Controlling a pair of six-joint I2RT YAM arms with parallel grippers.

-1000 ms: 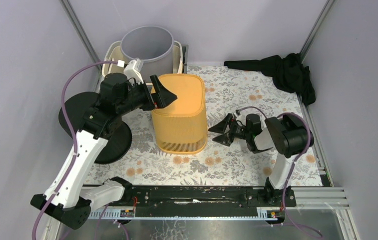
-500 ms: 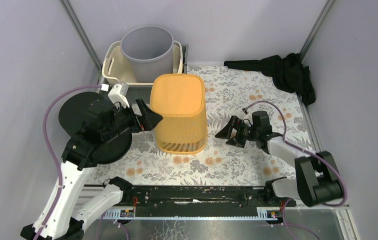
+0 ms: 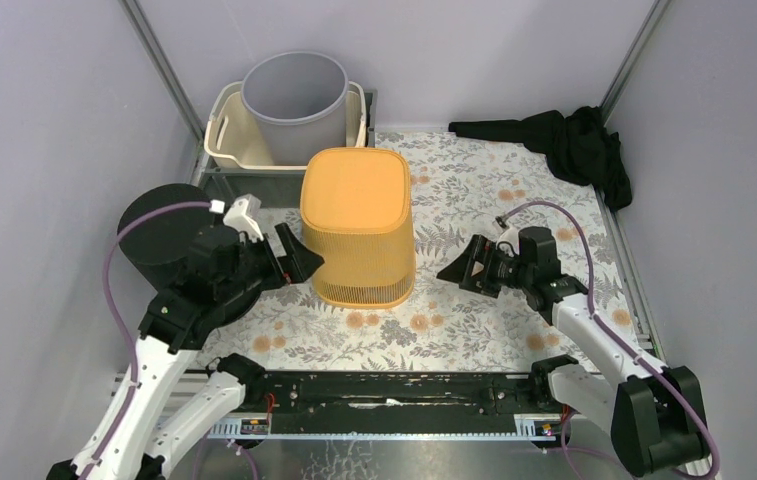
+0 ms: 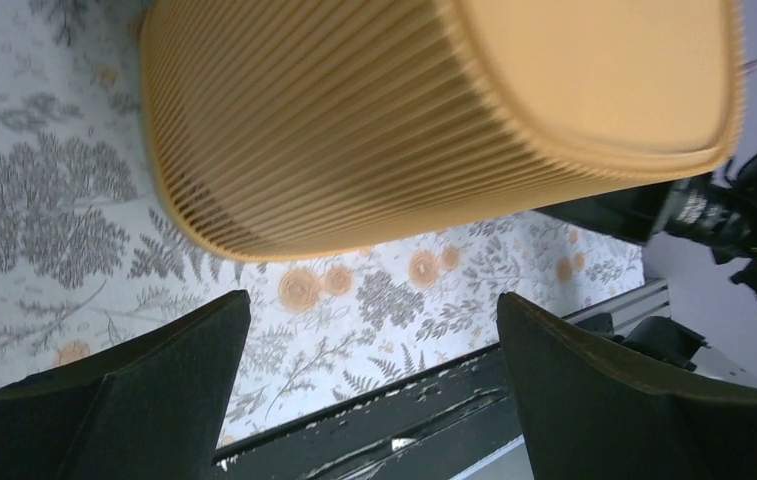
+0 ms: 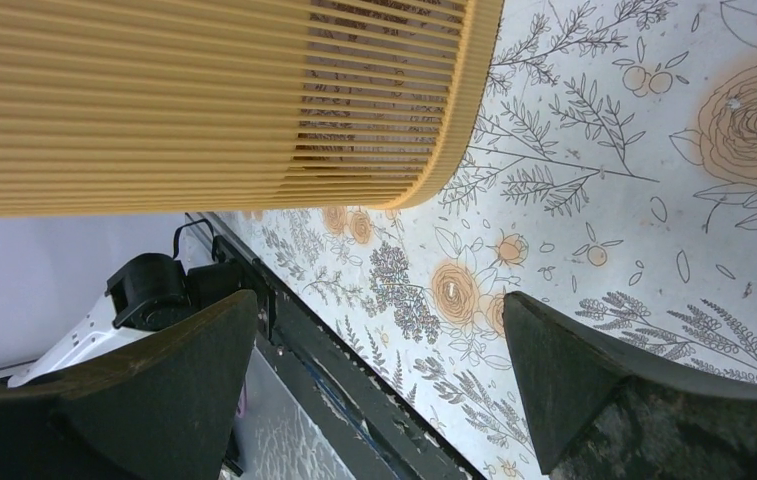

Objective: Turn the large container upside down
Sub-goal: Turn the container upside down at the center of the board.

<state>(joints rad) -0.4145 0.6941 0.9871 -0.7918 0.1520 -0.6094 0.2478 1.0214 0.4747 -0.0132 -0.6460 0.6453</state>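
Floral mat [image 3: 454, 325], open strips flanking large container [image 3: 357, 215]

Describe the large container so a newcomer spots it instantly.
On the floral table, look at the middle. The orange bin stands there, closed end up. Its ribbed orange sides set it apart from the smooth grey bucket and beige tub behind.
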